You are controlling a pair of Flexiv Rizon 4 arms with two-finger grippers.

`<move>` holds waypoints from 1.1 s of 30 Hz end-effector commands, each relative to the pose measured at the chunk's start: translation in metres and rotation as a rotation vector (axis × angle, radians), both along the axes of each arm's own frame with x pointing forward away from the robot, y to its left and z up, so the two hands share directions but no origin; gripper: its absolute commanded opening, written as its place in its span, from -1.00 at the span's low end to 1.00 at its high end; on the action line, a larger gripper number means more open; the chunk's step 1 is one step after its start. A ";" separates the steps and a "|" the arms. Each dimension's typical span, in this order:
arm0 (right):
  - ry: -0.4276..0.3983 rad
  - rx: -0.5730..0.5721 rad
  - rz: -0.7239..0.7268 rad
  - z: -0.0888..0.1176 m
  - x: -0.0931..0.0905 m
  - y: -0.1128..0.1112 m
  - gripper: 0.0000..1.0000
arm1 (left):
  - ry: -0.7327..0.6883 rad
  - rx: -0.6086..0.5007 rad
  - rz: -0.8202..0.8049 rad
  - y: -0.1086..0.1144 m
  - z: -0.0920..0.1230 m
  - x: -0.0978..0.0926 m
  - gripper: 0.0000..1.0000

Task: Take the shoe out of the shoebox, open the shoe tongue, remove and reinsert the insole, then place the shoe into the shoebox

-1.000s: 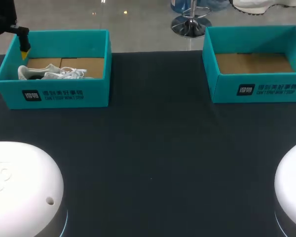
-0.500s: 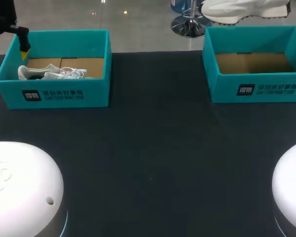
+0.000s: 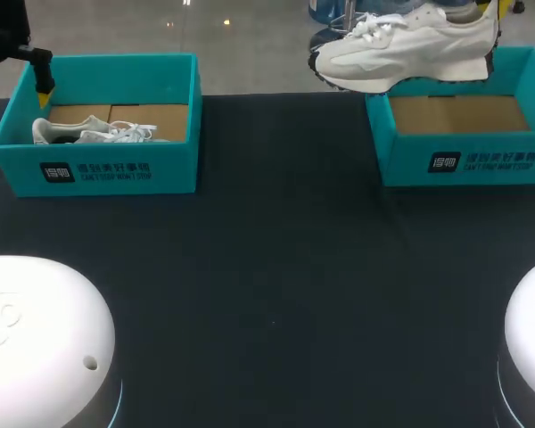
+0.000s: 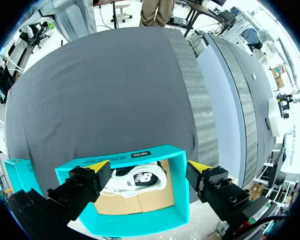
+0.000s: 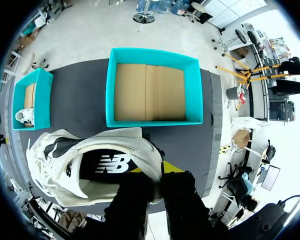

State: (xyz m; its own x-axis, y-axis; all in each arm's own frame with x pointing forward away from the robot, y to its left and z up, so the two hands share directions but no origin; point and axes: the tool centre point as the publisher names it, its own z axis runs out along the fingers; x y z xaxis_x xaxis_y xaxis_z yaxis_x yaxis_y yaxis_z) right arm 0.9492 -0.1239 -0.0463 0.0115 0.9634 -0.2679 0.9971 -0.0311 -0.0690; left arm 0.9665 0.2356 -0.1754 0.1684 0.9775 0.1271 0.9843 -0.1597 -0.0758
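A white sneaker (image 3: pixel 408 49) hangs in the air over the far left corner of the empty right teal shoebox (image 3: pixel 464 160), toe pointing left. My right gripper (image 3: pixel 493 11) is shut on its heel collar. In the right wrist view the fingers (image 5: pixel 157 175) pinch the heel rim of the sneaker (image 5: pixel 85 170), whose dark insole shows inside, and the empty box (image 5: pixel 150 52) lies ahead. My left gripper (image 3: pixel 18 87) hovers open over the far left end of the left shoebox (image 3: pixel 98 169). A second white shoe (image 3: pixel 94 133) lies in that box, below the open left gripper (image 4: pixel 149 167).
Both shoeboxes stand at the far side of the dark table (image 3: pixel 276 267), with a wide bare stretch between and in front of them. The right box shows only its cardboard floor (image 3: pixel 459 113). White arm housings (image 3: pixel 36 330) fill the near corners.
The right gripper has brought the white sneaker down and to the left into view, from the top edge to above the right box's corner. The left arm has not moved.
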 end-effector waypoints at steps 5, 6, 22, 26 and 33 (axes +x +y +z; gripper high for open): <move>-0.302 0.030 0.109 0.004 -0.063 0.017 -1.00 | -0.002 0.001 -0.001 0.001 0.000 -0.001 1.00; -0.302 0.030 0.109 0.004 -0.063 0.017 -1.00 | -0.002 0.001 -0.001 0.001 0.000 -0.001 1.00; -0.302 0.030 0.109 0.004 -0.063 0.017 -1.00 | -0.002 0.001 -0.001 0.001 0.000 -0.001 1.00; -0.288 0.008 0.086 0.003 -0.065 0.020 -1.00 | -0.002 0.001 -0.001 0.001 0.000 -0.001 1.00; -0.239 -0.113 0.000 -0.004 -0.094 0.046 -1.00 | -0.002 0.001 -0.001 0.001 0.000 -0.001 1.00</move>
